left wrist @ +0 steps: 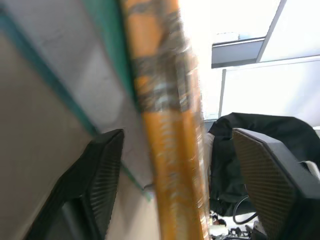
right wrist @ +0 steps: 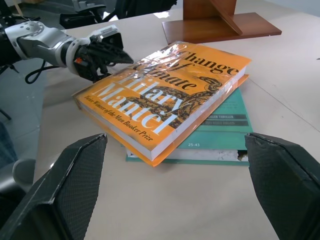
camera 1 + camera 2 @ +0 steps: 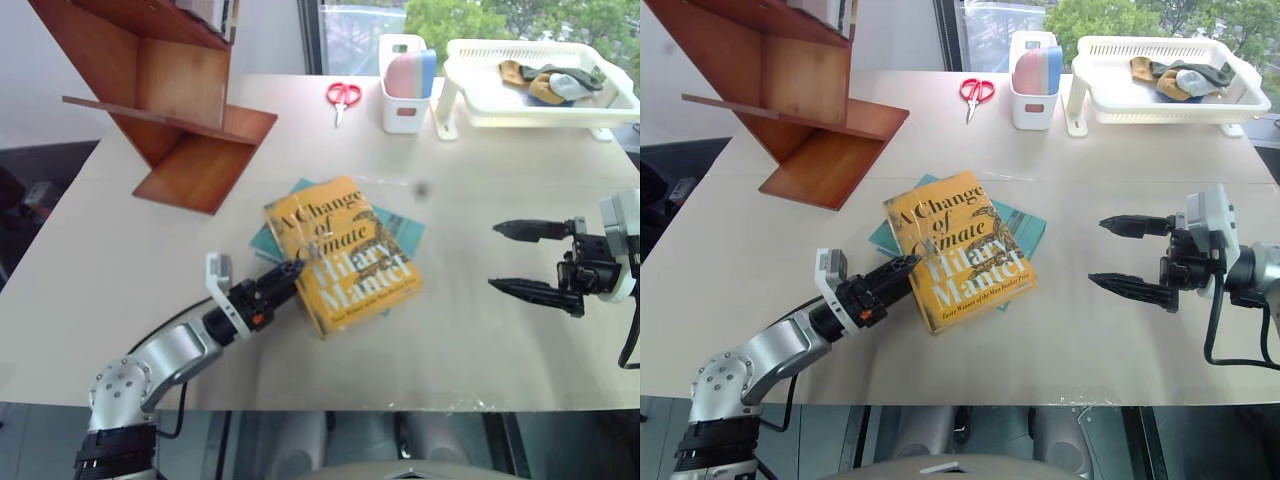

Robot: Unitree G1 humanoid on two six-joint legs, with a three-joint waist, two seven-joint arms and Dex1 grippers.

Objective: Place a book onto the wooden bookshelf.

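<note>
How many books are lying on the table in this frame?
2: the yellow-orange book lies mid-table, stacked askew on a thinner teal book under it. More items stand on the wooden bookshelf's upper level, possibly books, but they are cut off.

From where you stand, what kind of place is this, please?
Probably an office or lab workspace: a pale table by a window with trees outside, holding a wooden bookshelf, red scissors and a white tray. A dark office chair shows in the left wrist view.
</note>
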